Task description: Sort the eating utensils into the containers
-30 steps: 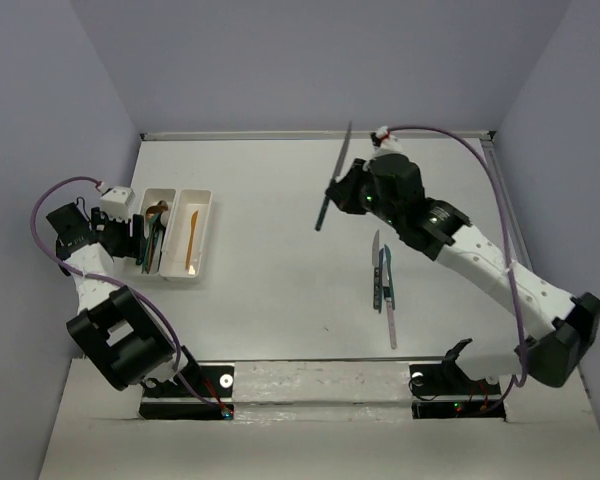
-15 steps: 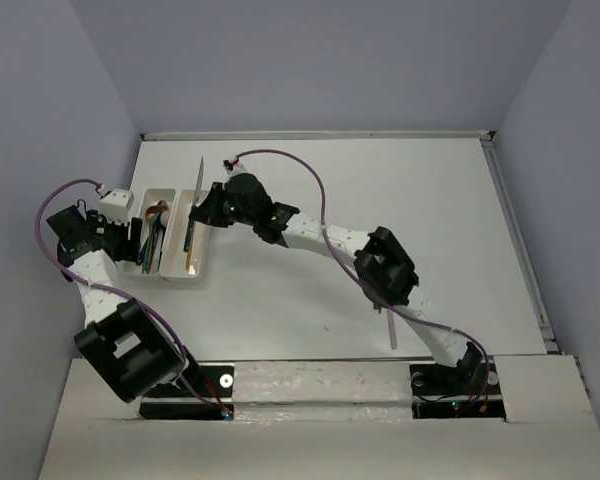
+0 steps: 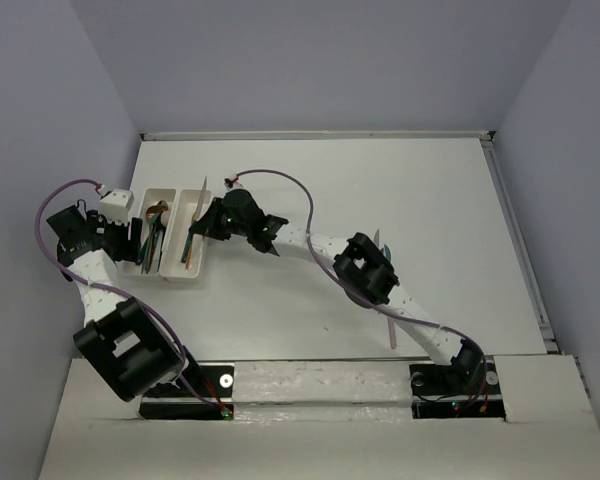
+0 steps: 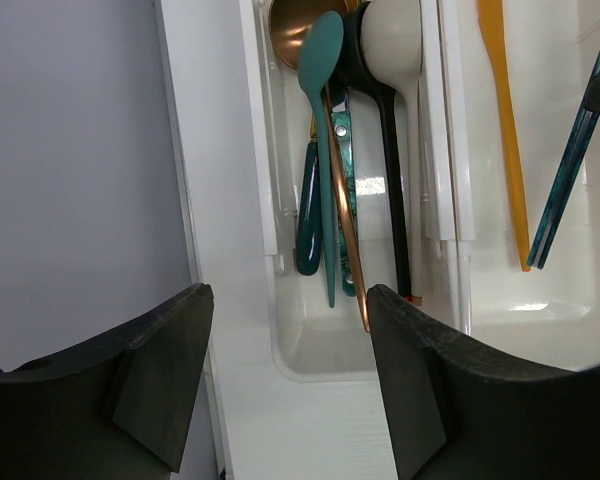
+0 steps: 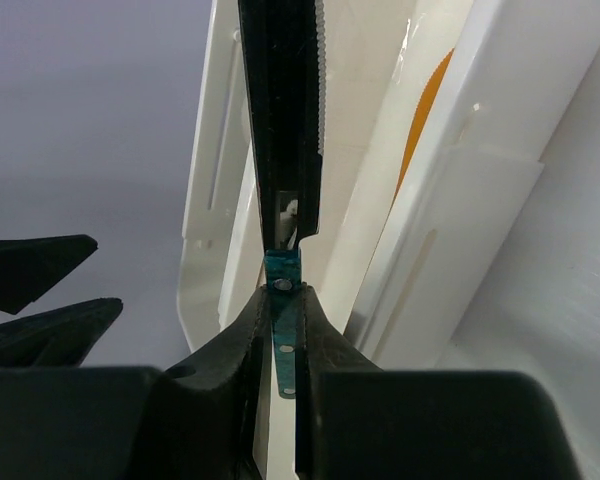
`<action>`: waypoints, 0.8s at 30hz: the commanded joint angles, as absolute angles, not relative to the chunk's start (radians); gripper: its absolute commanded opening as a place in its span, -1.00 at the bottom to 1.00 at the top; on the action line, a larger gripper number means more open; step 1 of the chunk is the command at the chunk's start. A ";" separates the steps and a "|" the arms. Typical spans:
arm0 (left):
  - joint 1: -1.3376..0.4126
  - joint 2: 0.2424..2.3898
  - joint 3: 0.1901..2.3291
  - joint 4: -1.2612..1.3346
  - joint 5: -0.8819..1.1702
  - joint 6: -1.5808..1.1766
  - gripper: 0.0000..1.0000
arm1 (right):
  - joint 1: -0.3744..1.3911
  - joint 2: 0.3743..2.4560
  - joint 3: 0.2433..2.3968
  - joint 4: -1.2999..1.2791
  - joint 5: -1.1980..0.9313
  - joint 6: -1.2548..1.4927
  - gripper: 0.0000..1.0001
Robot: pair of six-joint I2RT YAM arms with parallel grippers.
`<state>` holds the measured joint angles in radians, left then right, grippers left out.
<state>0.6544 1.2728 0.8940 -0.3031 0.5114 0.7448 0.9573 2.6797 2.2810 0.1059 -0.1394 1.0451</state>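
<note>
Left wrist view: my left gripper (image 4: 290,300) hangs spread beside the left tray (image 4: 268,150), which holds the spoons (image 4: 325,60). Over the right tray (image 4: 555,300), my right gripper (image 5: 282,300) pinches the teal-handled knife (image 5: 282,120), tilted. I'd lower it flat alongside the orange knife (image 4: 505,150) before letting go. White tabletop (image 3: 380,180), plain grey walls (image 3: 310,60).

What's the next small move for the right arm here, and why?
Probably lower slightly and open the right gripper: it is shut on the teal-handled knife, which hangs tilted over the right tray, where an orange knife lies.
</note>
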 commanded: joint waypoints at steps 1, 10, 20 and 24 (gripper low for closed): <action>0.653 1.273 0.888 -0.284 0.529 0.752 0.50 | 0.982 2.668 2.338 0.140 -0.149 1.043 -0.88; 0.655 1.264 0.890 -0.290 0.525 0.753 0.50 | 0.982 2.611 2.292 0.120 -0.124 0.990 -0.36; 0.655 1.246 0.896 -0.308 0.522 0.762 0.50 | 0.982 2.409 2.211 0.046 -0.120 0.746 -0.27; 0.655 1.233 0.885 -0.313 0.520 0.782 0.50 | 0.982 2.185 2.137 -0.197 -0.114 0.470 -0.23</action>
<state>0.6544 1.2778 0.8940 -0.3061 0.5114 0.7540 0.9703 2.4657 2.1601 -0.0433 -0.1184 0.7689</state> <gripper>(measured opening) 0.750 0.375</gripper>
